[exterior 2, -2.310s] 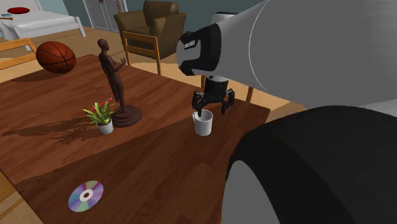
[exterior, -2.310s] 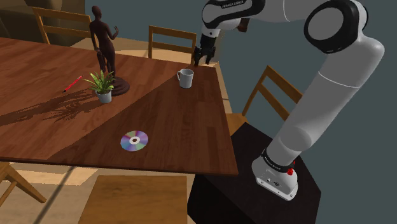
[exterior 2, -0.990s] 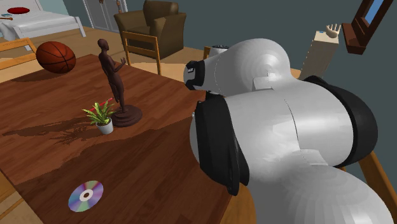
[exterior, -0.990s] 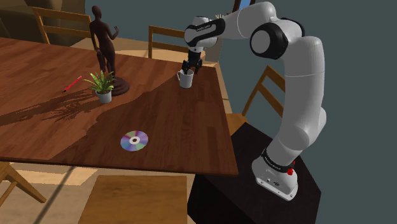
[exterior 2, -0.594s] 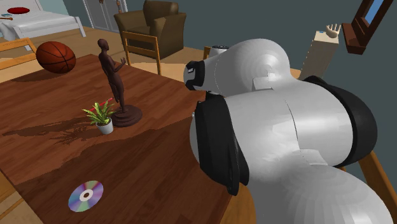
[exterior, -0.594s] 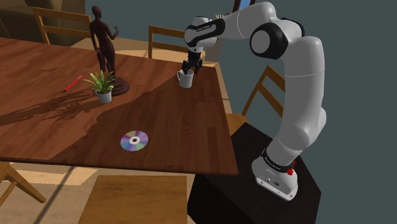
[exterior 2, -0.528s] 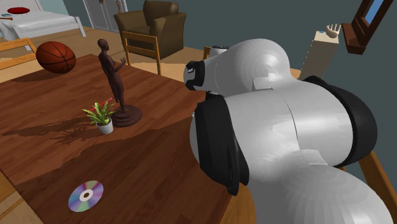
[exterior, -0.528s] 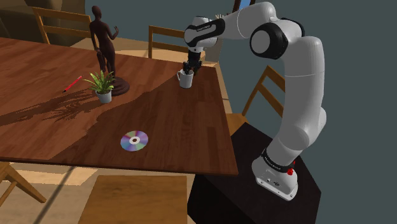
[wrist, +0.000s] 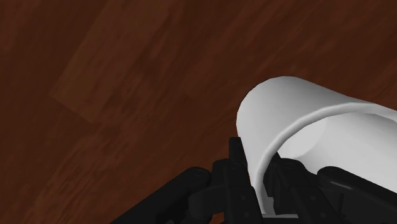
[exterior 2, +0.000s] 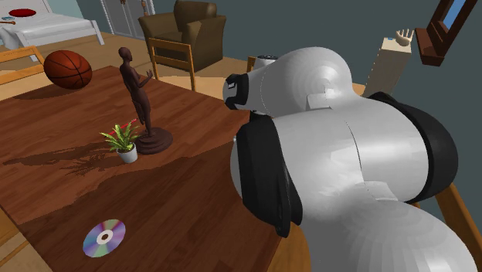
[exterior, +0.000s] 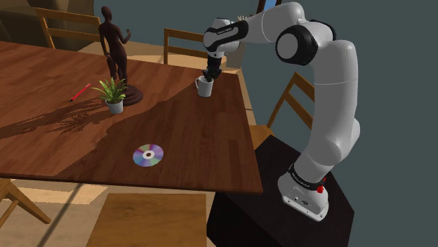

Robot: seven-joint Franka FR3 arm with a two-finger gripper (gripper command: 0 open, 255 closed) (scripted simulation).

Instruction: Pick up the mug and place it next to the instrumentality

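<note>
A white mug [exterior: 204, 88] stands upright on the brown wooden table [exterior: 182, 140], near its far right edge in the shoulder view. My black gripper [exterior: 210, 76] comes down on it from above and is shut on the mug's wall. In the wrist view the gripper [wrist: 261, 186] clasps the white mug [wrist: 299, 121] at its rim, one finger [wrist: 236, 184] outside the wall and the other inside. A shiny disc [exterior: 148, 155] lies flat nearer the table's front. A thin red pen [exterior: 80, 92] lies far to the shoulder view's left.
A dark figurine [exterior: 114, 49] on a round base and a small potted plant [exterior: 112, 94] stand left of the mug. Wooden chairs [exterior: 188, 43] line the far side. In the second exterior view the arm [exterior 2: 340, 154] covers the right half; the disc [exterior 2: 105, 237] lies lower left.
The fingers have come together on the mug's wall over the last second. The arm and the mug have stayed in place.
</note>
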